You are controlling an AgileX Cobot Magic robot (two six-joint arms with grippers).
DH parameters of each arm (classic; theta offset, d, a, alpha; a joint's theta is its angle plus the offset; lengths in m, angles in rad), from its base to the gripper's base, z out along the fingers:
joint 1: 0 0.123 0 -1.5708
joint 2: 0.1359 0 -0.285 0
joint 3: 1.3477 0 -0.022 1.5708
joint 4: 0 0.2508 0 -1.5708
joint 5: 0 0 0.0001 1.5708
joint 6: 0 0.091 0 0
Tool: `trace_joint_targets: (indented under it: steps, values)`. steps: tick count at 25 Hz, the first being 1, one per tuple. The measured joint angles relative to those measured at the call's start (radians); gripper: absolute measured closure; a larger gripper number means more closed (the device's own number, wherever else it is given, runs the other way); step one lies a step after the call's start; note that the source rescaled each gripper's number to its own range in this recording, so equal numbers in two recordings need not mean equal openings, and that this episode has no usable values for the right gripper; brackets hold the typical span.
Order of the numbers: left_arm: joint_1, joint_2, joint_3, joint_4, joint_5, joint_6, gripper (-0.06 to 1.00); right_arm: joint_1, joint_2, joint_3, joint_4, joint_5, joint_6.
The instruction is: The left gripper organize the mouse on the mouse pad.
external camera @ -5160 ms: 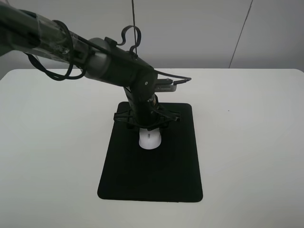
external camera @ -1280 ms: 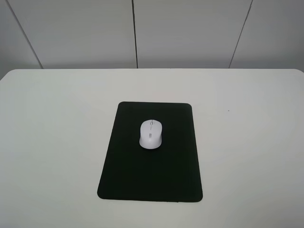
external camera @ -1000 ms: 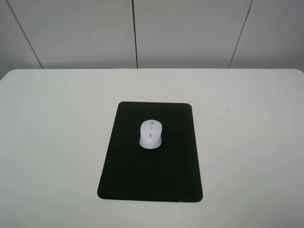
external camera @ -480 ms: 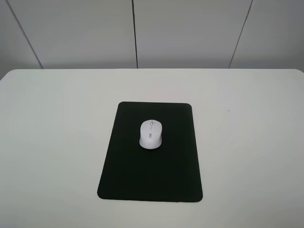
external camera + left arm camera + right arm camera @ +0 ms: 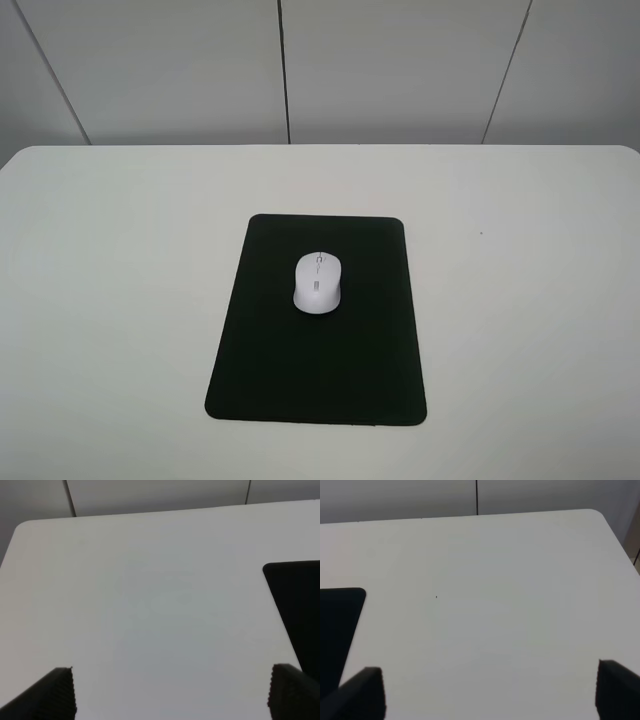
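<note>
The white mouse point(image 5: 317, 282) rests on the upper middle of the black mouse pad point(image 5: 318, 380), its scroll wheel facing the far side. No arm shows in the exterior high view. In the left wrist view my left gripper point(image 5: 170, 692) is open, its two dark fingertips point(image 5: 57, 695) wide apart over bare white table, with a corner of the mouse pad point(image 5: 297, 605) showing at the edge. In the right wrist view my right gripper point(image 5: 490, 692) is open too, above the table, beside another corner of the mouse pad point(image 5: 337, 625). Neither gripper holds anything.
The white table point(image 5: 520, 300) spreads on all sides of the pad. A small dark speck point(image 5: 481, 234) marks its right part. Grey wall panels stand behind the far edge.
Five seconds ago my left arm stood over the mouse on the pad; it has since withdrawn out of the exterior view. Over the last second only my left gripper has moved, slowly.
</note>
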Motion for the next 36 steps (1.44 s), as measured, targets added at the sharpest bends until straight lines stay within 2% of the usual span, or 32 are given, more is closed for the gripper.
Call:
trace_joint_targets:
  steps: [6,15,25,36]
  values:
    - [0.000,0.000,0.036,-0.004,-0.026,0.043,-0.06,0.000,0.000,0.000,0.000,0.000,0.000]
    - [0.001,0.000,0.036,-0.006,-0.029,0.046,-0.06,0.000,0.000,0.000,0.000,0.000,0.000]
    - [0.130,0.000,0.036,-0.008,-0.029,0.046,-0.06,0.000,0.000,0.000,0.000,0.000,0.000]
    - [0.143,0.000,0.036,-0.008,-0.029,0.047,-0.06,0.000,0.000,0.000,0.000,0.000,0.000]
